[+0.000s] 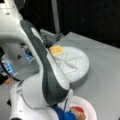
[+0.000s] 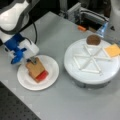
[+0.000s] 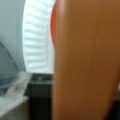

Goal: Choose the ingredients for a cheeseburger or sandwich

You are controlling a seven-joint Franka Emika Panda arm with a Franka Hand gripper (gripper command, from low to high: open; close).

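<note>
Hand (image 2: pixel 31 60) low over the left side of the white paper plate (image 2: pixel 50 75), blue fittings above it, tips at the far-left corner of the top toast slice (image 2: pixel 35 68). The tips grip the slice. In the wrist view the tan slice (image 3: pixel 87 62) fills most of the frame, with a red edge (image 3: pixel 53 22) and the ribbed plate rim (image 3: pixel 37 37) behind it.

Sandwich stack sits on that plate: toast on top, red tomato (image 2: pixel 42 76) showing at its near-right edge. No green visible from here.

Right of the plate, well apart on the grey counter (image 2: pixel 62 105), a round white divided tray (image 2: pixel 82 72). Brown patty (image 2: pixel 93 39) in a far compartment, yellow cheese square (image 2: pixel 112 50) in the right one; other compartments bare. Cheese also seen in a front view (image 1: pixel 56 49).

Judgement: pieces look light, stiff, flat and smooth, likely to slide on each other. Best taken by an edge or corner, thin side between the tips.
</note>
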